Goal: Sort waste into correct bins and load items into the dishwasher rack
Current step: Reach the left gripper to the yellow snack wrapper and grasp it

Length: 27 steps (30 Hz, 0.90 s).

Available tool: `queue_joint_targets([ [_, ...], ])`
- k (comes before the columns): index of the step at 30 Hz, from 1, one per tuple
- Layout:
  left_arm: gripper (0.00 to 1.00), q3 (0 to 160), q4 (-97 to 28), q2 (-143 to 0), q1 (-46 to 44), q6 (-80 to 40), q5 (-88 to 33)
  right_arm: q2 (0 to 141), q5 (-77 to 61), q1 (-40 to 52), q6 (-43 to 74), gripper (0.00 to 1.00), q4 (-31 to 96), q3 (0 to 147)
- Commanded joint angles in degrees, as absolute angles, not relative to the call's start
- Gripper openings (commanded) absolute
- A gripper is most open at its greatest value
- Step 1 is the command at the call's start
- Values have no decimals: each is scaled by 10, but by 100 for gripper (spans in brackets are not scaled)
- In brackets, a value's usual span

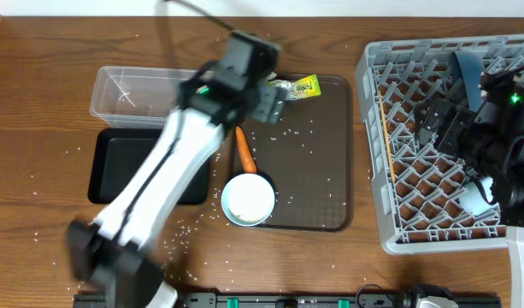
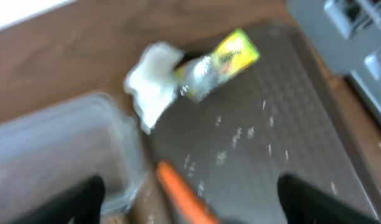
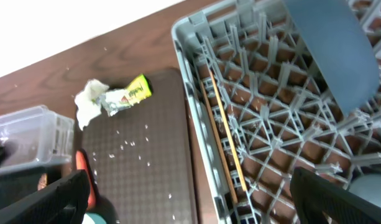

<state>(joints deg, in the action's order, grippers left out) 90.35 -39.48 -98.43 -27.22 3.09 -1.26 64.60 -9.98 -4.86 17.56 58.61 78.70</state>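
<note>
The left gripper, fingers apart and empty, hangs just short of the tissue and wrapper, which touch each other toward the table's far edge beside the clear tub. It would do best to centre on one piece, descend straight and avoid the carrot. The right gripper, also apart and empty, hovers over the rack by the right edge.

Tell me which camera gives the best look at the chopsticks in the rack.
Right wrist. The chopsticks show at nearly full length there, lying along one wall of the dishwasher rack. Overhead shows them only as a thin pale line beside that wall. Left wrist does not show them at all.
</note>
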Motion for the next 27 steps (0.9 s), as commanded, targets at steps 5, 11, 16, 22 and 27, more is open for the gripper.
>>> queue_joint_targets([
  [5, 86, 899, -227, -1147, -278, 118, -56, 645, -88, -57, 184, 99, 609, 792],
  [11, 86, 899, -110, -1228, -290, 153, -56, 645, -88, -57, 184, 99, 618, 792],
  [16, 84, 899, -45, -1282, -291, 171, -51, 645, -88, -57, 184, 99, 628, 792],
  [22, 65, 899, -36, -1311, -291, 171, -52, 645, -88, -57, 182, 99, 633, 790],
  [27, 28, 899, -60, -1306, -291, 169, -52, 645, -88, -57, 182, 99, 634, 790],
])
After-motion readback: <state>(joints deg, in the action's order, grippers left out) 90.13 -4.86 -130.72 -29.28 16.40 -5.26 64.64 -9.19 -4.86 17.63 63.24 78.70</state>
